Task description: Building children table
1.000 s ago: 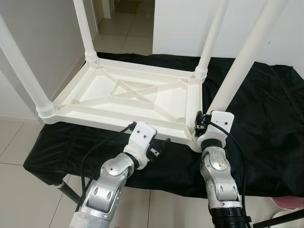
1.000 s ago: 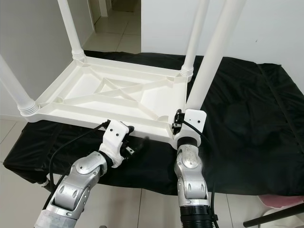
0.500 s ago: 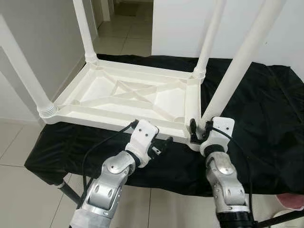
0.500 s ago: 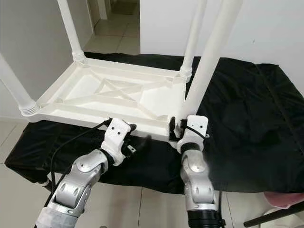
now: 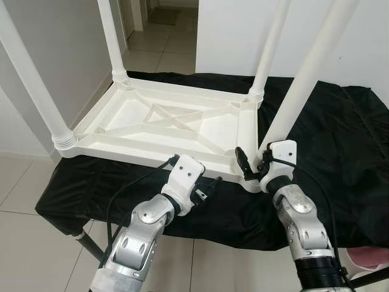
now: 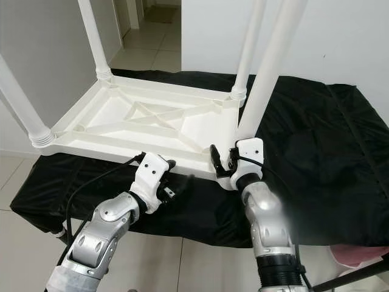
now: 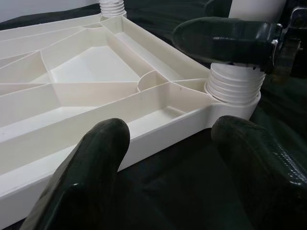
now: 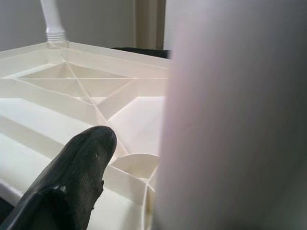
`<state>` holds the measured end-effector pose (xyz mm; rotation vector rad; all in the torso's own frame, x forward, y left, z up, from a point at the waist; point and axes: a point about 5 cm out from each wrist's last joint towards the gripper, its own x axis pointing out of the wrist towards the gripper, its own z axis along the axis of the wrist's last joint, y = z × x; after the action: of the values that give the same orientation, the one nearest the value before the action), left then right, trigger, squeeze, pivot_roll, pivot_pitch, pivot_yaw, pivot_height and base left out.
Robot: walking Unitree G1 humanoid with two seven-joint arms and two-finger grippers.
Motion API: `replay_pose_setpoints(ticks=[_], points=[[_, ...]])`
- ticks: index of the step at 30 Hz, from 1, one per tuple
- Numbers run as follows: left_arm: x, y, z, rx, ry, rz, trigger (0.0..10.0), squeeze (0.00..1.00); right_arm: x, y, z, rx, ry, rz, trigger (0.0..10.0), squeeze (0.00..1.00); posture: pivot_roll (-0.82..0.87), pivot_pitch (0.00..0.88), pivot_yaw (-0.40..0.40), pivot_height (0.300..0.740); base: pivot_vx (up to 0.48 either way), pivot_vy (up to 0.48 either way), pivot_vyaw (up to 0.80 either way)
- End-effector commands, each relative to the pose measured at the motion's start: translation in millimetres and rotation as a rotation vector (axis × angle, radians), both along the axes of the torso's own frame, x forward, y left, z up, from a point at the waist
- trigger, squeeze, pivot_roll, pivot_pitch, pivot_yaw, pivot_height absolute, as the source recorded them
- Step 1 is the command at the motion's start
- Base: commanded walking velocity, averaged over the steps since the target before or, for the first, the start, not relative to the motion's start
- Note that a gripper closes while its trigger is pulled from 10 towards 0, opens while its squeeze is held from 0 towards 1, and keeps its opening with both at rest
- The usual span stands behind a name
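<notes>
A white plastic children's table (image 5: 121, 152) lies upside down on a black cloth, all its legs pointing up. My right gripper (image 5: 252, 163) is at the base of the near right leg (image 5: 304, 79), open. One finger (image 8: 81, 163) stands a little off the leg, and it also shows crossing just above the leg's ribbed collar (image 7: 235, 84). The other finger is hidden behind the leg. My left gripper (image 5: 209, 185) hovers over the cloth just in front of the table's near edge, open, its fingers (image 7: 91, 167) spread with nothing between them.
The black cloth (image 5: 328, 152) covers a low stand, with bare cloth to the right of the table. Tiled floor (image 5: 24, 201) lies to the left, and a hallway (image 5: 164, 36) opens behind. Something pink (image 5: 371, 258) sits at the lower right.
My right forearm has swung out to the right, and the gripper has turned so one finger now shows left of the leg base. The left arm has barely moved. The camera shifted slightly.
</notes>
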<state>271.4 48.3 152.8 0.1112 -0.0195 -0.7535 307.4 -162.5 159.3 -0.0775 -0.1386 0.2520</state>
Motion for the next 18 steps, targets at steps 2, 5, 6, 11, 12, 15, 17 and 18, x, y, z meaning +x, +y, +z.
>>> replay_pose_setpoints(ticks=[2,5,6,11,12,15,17,18], points=[[1.9,2.5,-4.0,0.013,0.006,0.054,10.0,0.00,3.2,-4.2,-1.1,-0.033,0.003,0.073,10.0,0.00,-0.01,0.016,0.019,0.740,0.000,0.000,0.00],[1.7,2.2,-4.0,0.016,0.004,0.049,10.0,0.00,6.4,-10.7,-2.4,-0.084,0.011,0.146,10.0,0.00,-0.01,0.006,0.025,0.740,0.000,0.000,0.00],[1.7,2.2,-4.0,0.016,0.004,0.049,10.0,0.00,6.4,-10.7,-2.4,-0.084,0.011,0.146,10.0,0.00,-0.01,0.006,0.025,0.740,0.000,0.000,0.00],[0.9,1.7,-3.8,0.018,0.004,0.042,10.0,0.00,10.4,-22.2,-13.0,-0.133,0.063,0.194,0.0,0.00,-0.01,0.002,0.027,0.740,0.000,0.000,0.00],[0.9,1.7,-3.8,0.018,0.004,0.042,10.0,0.00,10.4,-22.2,-13.0,-0.133,0.063,0.194,0.0,0.00,-0.01,0.002,0.027,0.740,0.000,0.000,0.00],[0.7,1.7,-3.7,0.018,0.003,0.041,10.0,0.00,10.4,-23.5,-15.0,-0.134,0.069,0.196,0.0,0.00,-0.01,0.002,0.023,0.740,0.000,0.000,0.00],[0.5,1.8,-3.7,0.018,0.004,0.041,10.0,0.00,9.9,-24.5,-17.6,-0.137,0.079,0.195,0.0,0.00,-0.01,0.004,0.025,0.740,0.000,0.000,0.00],[0.5,1.8,-3.7,0.018,0.004,0.041,10.0,0.00,9.9,-24.5,-17.6,-0.137,0.079,0.195,0.0,0.00,-0.01,0.004,0.025,0.740,0.000,0.000,0.00]])
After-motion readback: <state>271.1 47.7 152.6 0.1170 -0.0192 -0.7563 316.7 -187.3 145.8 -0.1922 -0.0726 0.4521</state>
